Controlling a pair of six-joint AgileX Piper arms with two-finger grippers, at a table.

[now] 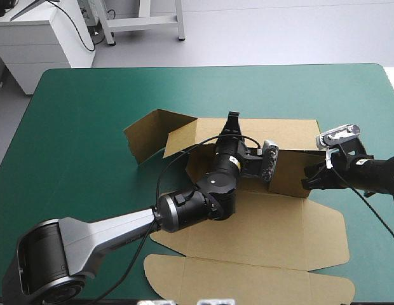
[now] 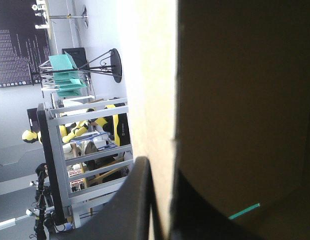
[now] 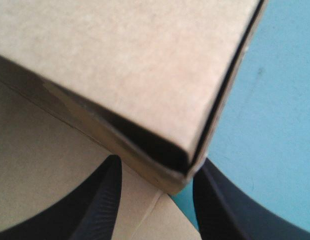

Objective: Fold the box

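Mid-table on the cover [image 1: 76, 140], the box [image 1: 248, 222]: far wall up, near panels flat. Pinching the top panel's near edge from the front with the left gripper [image 1: 232, 118], likely to keep it in place. Straddling the box's right corner with the right gripper [image 1: 309, 181], fingers [image 3: 102, 205] apart (nothing gripped), seemingly ready to tuck the end flap.

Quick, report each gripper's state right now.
Left gripper: shut on the near edge of the box's top panel.
Right gripper: open, around a right-hand corner of the box.
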